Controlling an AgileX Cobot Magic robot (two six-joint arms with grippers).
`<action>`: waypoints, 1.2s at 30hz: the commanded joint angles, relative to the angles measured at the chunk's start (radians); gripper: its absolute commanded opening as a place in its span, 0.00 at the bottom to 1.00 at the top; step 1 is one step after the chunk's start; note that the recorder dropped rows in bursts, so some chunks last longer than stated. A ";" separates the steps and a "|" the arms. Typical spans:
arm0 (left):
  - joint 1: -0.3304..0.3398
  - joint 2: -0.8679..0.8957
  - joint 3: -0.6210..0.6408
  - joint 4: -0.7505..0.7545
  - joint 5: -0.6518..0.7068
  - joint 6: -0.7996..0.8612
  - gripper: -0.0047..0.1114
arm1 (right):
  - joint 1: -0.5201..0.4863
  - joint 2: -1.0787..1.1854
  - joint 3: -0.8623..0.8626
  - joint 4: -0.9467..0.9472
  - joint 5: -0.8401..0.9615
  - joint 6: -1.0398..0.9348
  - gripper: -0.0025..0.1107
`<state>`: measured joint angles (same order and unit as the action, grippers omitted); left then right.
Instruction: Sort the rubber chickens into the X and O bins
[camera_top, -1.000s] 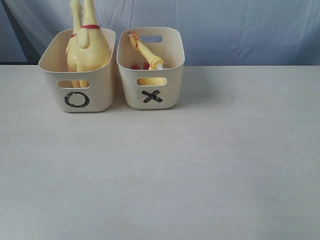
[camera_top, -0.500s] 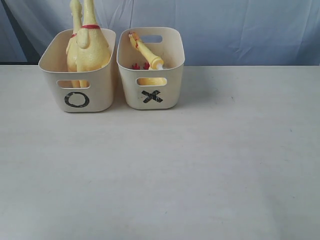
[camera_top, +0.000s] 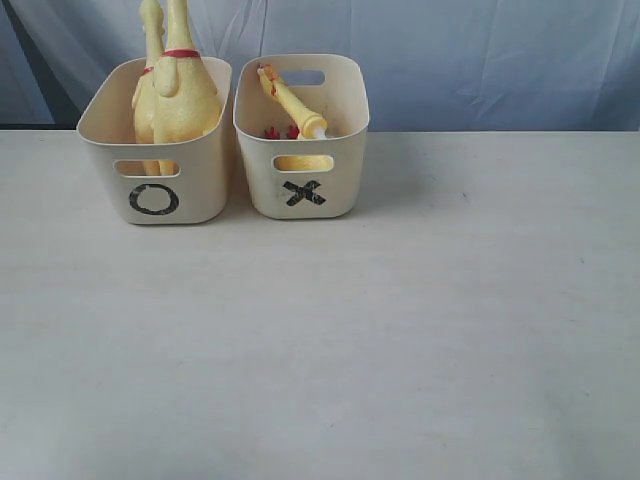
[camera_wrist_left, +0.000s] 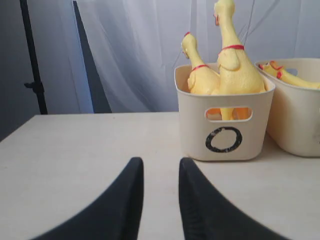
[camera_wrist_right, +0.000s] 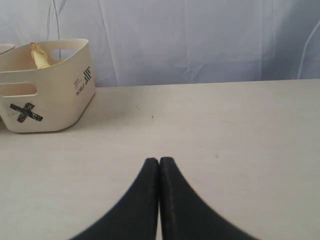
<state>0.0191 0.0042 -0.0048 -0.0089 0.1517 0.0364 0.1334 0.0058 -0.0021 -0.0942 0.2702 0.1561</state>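
Observation:
Two long yellow rubber chickens stand upright in the cream O bin at the back left of the table. The shorter chicken lies slanted in the X bin just to its right. Neither arm shows in the exterior view. My left gripper hovers open over bare table, well short of the O bin, nothing between its fingers. My right gripper is shut and empty, over the table to the right of the X bin.
The pale table stretches in front of and to the right of the bins. A blue-white curtain hangs behind. A dark stand stands beyond the table's far left edge in the left wrist view.

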 joint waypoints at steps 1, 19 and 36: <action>-0.002 -0.004 0.005 0.000 0.085 0.001 0.25 | -0.004 -0.006 0.002 -0.012 0.008 0.001 0.02; -0.002 -0.004 0.005 0.003 0.080 0.001 0.25 | -0.004 -0.006 0.002 0.052 0.011 0.001 0.02; -0.002 -0.004 0.005 0.029 0.073 0.001 0.22 | -0.004 -0.006 0.002 0.145 0.022 -0.262 0.02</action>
<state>0.0191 0.0042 -0.0048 0.0178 0.2302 0.0364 0.1334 0.0058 -0.0021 0.0572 0.2890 -0.0638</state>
